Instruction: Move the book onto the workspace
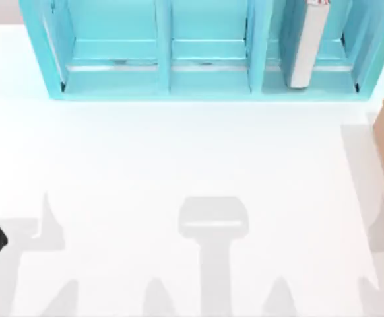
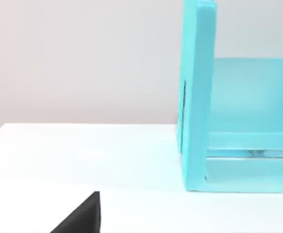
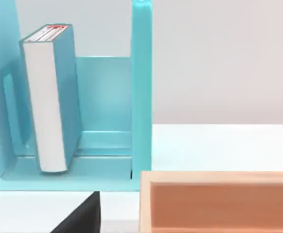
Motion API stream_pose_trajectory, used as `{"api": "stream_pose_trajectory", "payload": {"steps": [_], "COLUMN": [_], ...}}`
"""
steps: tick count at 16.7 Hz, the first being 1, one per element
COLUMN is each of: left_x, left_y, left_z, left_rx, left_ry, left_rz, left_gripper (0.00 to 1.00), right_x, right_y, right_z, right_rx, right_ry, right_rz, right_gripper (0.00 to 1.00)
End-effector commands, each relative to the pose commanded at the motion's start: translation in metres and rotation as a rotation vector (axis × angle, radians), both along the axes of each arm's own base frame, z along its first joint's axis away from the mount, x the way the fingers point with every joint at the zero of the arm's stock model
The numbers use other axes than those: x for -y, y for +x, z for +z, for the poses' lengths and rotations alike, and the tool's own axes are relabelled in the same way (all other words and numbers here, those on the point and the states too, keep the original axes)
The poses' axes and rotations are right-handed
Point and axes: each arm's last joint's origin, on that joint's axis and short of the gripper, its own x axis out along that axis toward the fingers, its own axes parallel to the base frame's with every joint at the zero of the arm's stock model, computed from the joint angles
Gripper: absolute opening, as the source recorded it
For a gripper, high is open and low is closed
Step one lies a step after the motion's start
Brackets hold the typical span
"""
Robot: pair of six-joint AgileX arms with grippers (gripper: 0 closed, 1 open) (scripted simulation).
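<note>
White workspace (image 1: 179, 158), teal book (image 1: 309, 46) upright, shelved

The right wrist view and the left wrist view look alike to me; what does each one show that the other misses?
Right wrist view: the book standing upright in an end compartment of the shelf, and a wooden box on the table.
Left wrist view: an end compartment of the shelf with no book in it.
Both: the turquoise shelf, the white table and a plain wall behind.
</note>
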Motion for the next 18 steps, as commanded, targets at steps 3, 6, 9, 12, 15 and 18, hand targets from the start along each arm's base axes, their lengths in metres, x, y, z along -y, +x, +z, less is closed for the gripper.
{"api": "stream_pose_trajectory", "payload": {"steps": [3,6,9,12,15,18], "left_x": [0.000,0.000,0.000,0.000,0.000,0.000], "left_y": [0.000,0.000,0.000,0.000,0.000,0.000], "left_z": [0.000,0.000,0.000,0.000,0.000,0.000], "left_rx": [0.000,0.000,0.000,0.000,0.000,0.000], "left_ry": [0.000,0.000,0.000,0.000,0.000,0.000], "left_rz": [0.000,0.000,0.000,0.000,0.000,0.000], "left_gripper": [1.00,1.00,1.00,1.00,1.00,1.00], "right_x": [0.000,-0.002,-0.007,-0.018,-0.039,-0.068], "right_y": [0.000,0.003,0.016,0.049,0.102,0.158], "right_z": [0.003,0.025,0.056,0.079,0.076,0.042], "right_rx": [0.007,0.061,0.107,0.095,0.003,-0.113], "right_ry": [0.000,0.005,0.015,0.025,0.019,-0.007], "right_rz": [-0.002,-0.012,-0.016,-0.015,-0.017,-0.023], "right_gripper": [1.00,1.00,1.00,1.00,1.00,1.00]}}
